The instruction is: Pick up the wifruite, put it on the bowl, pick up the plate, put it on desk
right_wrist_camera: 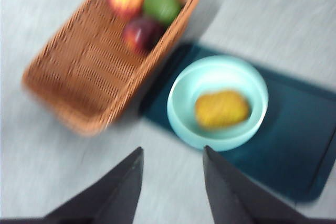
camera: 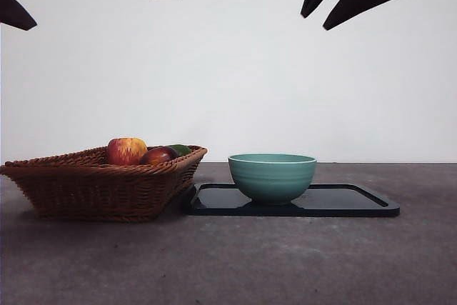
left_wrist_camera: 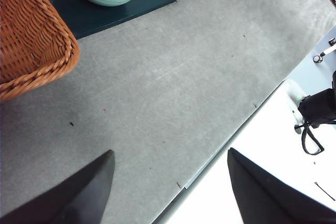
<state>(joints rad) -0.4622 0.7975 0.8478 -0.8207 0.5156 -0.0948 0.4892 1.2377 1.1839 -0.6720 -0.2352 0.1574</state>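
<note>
Desk (camera: 228, 262): dark grey mottled top, bare in front of the bowl
Tray (camera: 357, 201): flat glossy black rectangle under the bowl, its edge just beside the basket
Bowl (camera: 272, 176): teal, ridged, paler rim, upright on the tray
Wifruite (right_wrist_camera: 221, 109): lies inside the bowl, oval and dull yellow-brown; the right wrist view is blurred, so no skin detail shows
Basket (camera: 100, 187): wicker, beside the bowl, holding the apple (camera: 126, 151), a dark red fruit (camera: 158, 155) and a green one (right_wrist_camera: 161, 6)
Right gripper (right_wrist_camera: 173, 182): high above the bowl, jaws apart, empty
Left gripper (left_wrist_camera: 170, 192): well away from the bowl near the desk's edge, jaws apart, empty
Stage: fruit looks placed; the tray lift seems to be what remains
Risk: lifting the tray by one rim could tilt it, so the bowl slides or tips; the close basket could get nudged
</note>
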